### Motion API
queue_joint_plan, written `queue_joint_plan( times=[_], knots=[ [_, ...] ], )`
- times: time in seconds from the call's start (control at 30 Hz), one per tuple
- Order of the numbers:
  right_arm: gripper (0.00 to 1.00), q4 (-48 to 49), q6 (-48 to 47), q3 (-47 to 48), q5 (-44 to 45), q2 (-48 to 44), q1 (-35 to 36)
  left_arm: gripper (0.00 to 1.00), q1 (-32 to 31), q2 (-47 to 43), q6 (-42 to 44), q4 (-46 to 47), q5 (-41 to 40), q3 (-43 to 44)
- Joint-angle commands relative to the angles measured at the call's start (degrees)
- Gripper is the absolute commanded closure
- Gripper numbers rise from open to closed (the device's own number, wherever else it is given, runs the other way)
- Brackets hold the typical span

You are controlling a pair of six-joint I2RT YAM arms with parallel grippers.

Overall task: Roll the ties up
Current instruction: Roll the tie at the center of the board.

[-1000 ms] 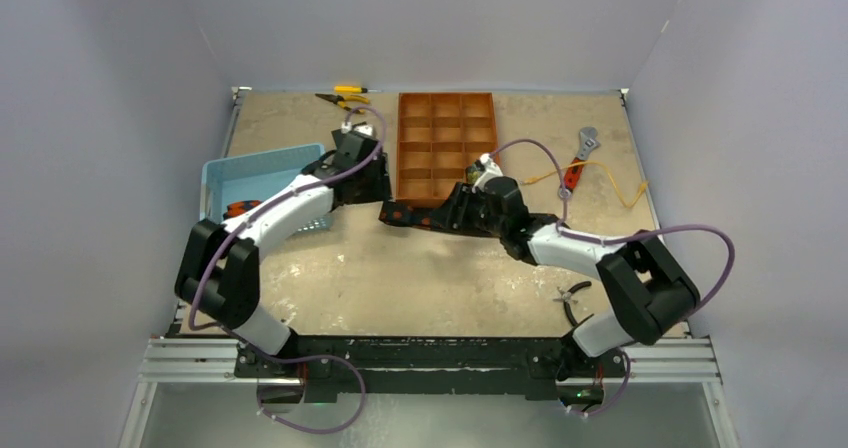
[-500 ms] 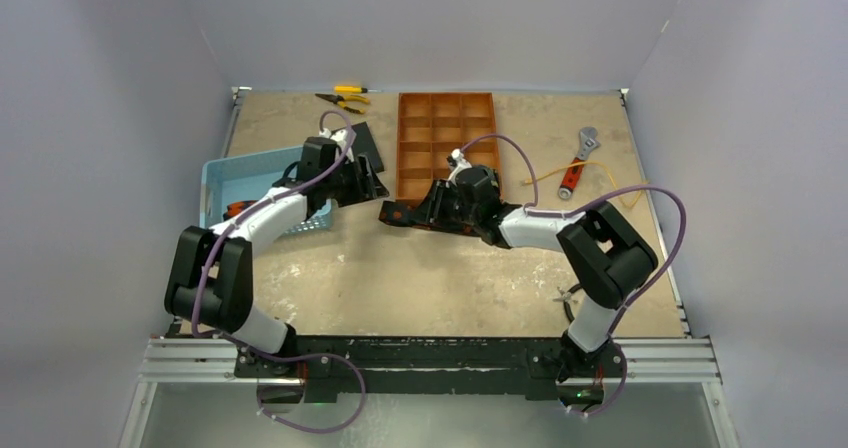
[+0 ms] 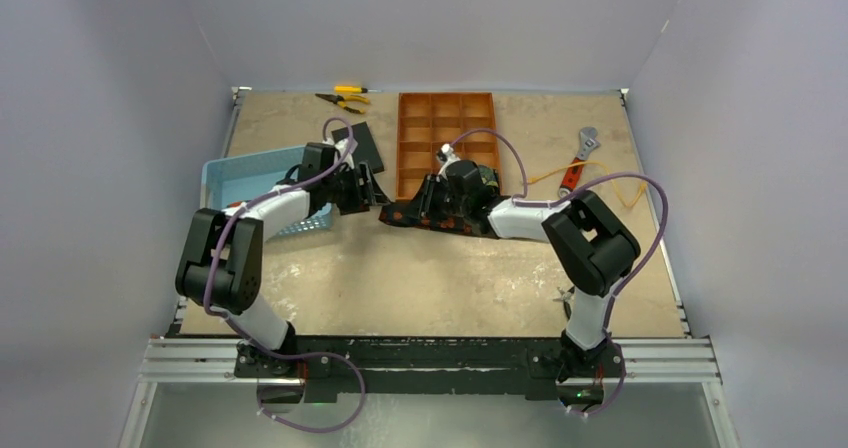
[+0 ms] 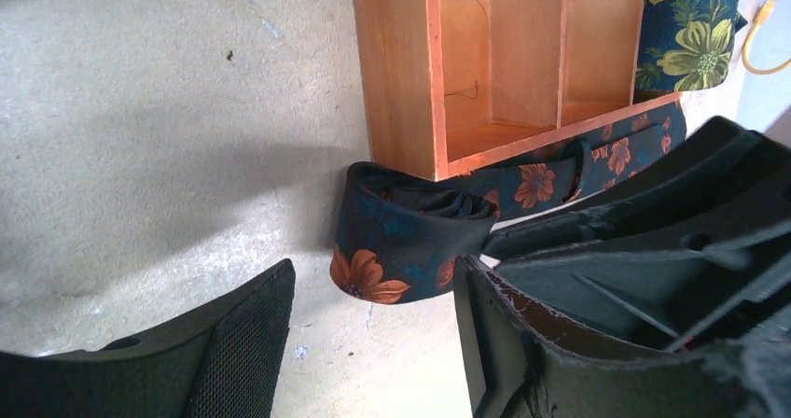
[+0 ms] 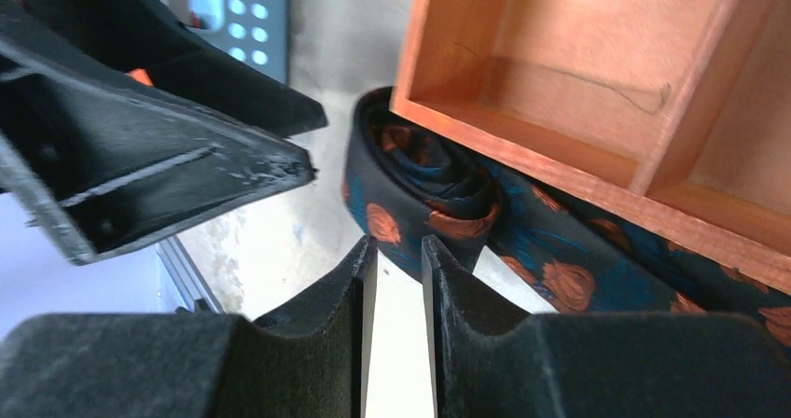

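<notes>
The dark blue tie point(image 4: 410, 241) with orange flowers is laid on the table, pressed against the near wall of the wooden tray point(image 4: 396, 63). Its end is curled into a loose, soft roll. The right gripper point(image 5: 399, 250) has been slid up to that roll and nearly closed, with a thin gap left and nothing held. The left gripper point(image 4: 373, 283) has been brought close, spread wide and empty. The roll can likely be tightened next. The cloth looks smooth and floppy.

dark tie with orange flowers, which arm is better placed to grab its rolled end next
Probably left: the left fingers stand open, framing the dark orange-flowered tie's roll; the right fingers are barely parted and short of it.
</notes>
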Motion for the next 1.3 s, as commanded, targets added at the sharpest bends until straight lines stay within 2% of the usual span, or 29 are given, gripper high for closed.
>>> queue_joint_plan(
  times=[0.0, 0.57, 0.9, 1.13, 1.27],
  knots=[
    [0.73, -1.9, 0.3, 0.6, 0.4, 1.2, 0.1, 0.38, 0.5, 0.9, 0.9, 2.0, 2.4, 0.0],
    [0.75, 0.2, 1.5, -3.1, -0.1, 2.5, -3.0, 0.40, 0.2, 4.6, 4.3, 4.0, 10.1, 1.5],
    [0.74, 1.2, 1.3, -3.1, -1.6, 3.2, -3.7, 0.41, -1.9, 6.0, 5.8, 3.2, 10.5, 2.5],
    [0.75, 1.8, 1.1, -3.1, -2.0, 3.8, -3.7, 0.54, -2.5, 6.8, 6.0, 3.2, 11.0, 2.9],
    [0.74, 1.6, 0.9, -3.2, -1.3, 2.6, -3.7, 0.72, -3.1, 6.6, 6.3, 1.8, 10.0, 3.4]
  ],
)
